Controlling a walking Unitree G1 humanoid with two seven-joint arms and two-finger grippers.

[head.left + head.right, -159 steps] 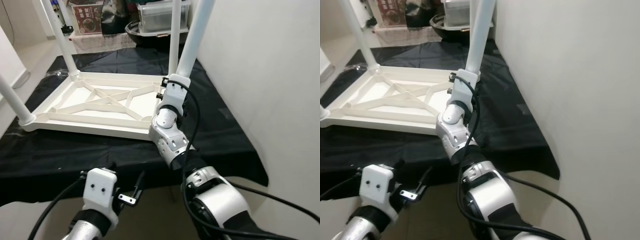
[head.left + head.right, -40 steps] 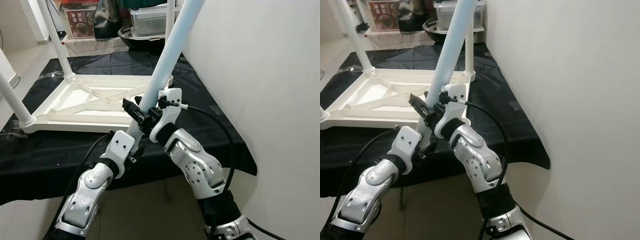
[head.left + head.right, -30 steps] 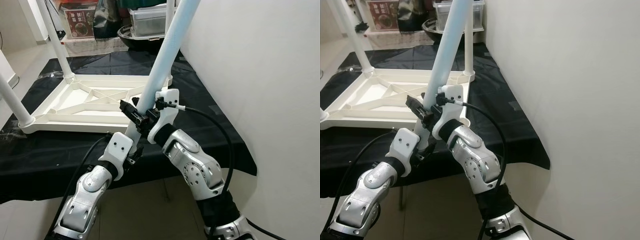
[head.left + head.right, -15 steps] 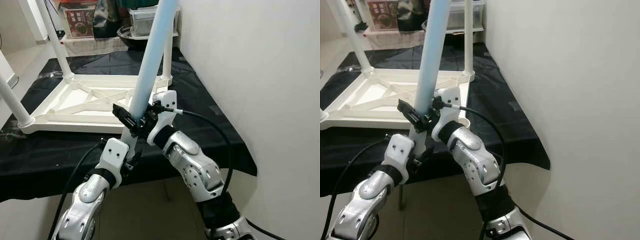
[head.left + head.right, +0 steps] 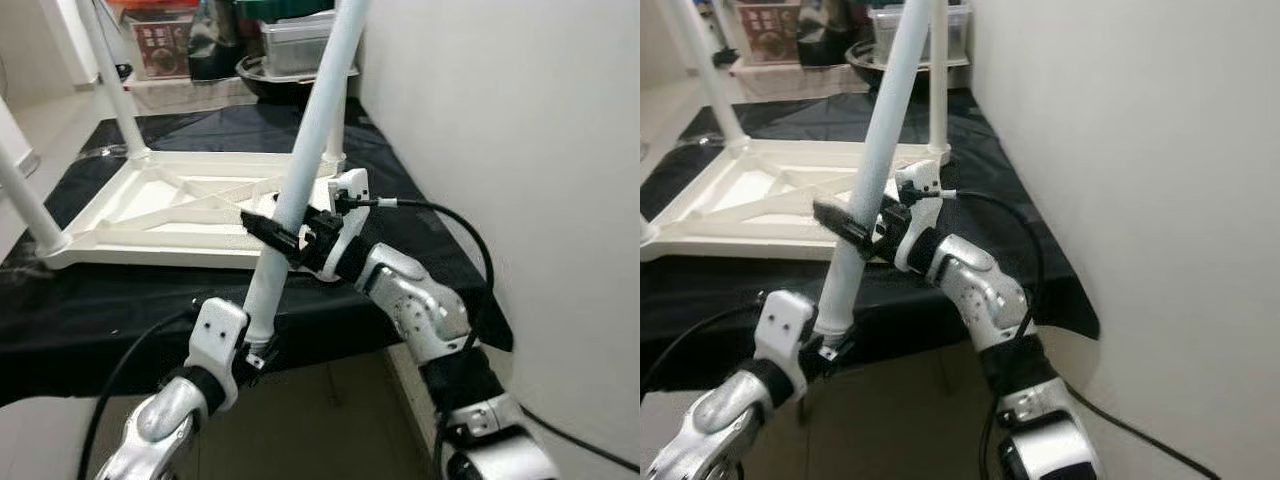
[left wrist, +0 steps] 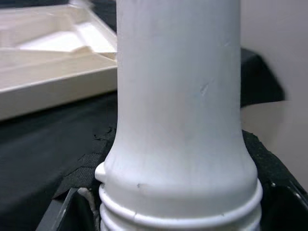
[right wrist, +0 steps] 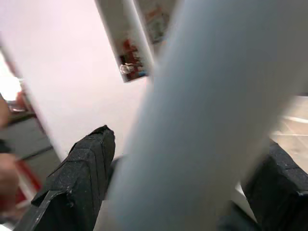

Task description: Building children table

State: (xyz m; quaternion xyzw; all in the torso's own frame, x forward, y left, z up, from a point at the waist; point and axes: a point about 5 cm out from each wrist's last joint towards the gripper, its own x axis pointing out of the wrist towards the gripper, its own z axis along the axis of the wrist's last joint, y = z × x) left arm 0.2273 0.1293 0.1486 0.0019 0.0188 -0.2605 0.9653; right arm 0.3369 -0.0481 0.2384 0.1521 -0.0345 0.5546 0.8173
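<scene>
A white children's table point(image 5: 190, 205) lies upside down on a black cloth point(image 5: 120, 300). Legs stand at its back left point(image 5: 112, 80), front left point(image 5: 20, 190) and back right point(image 5: 937, 80) corners. A loose white leg point(image 5: 310, 140) leans with its top to the right. My right gripper point(image 5: 285, 235) is shut on its middle. My left gripper point(image 5: 260, 345) is shut on its lower threaded end point(image 6: 178, 202), which hangs in front of the cloth's edge. In the right wrist view the leg point(image 7: 192, 120) runs between black fingers point(image 7: 86, 163). The table's near right corner is hidden behind my right gripper.
A white wall point(image 5: 500, 150) runs close along the right side. Behind the table stand a clear storage box point(image 5: 300, 35), a black bowl point(image 5: 270, 75) and a printed carton point(image 5: 165, 45). Beige floor point(image 5: 330, 400) lies below the cloth's front edge.
The loose leg still leans right at the top. My left gripper has stayed at about the same height with the threaded end, and my right arm has stretched out further.
</scene>
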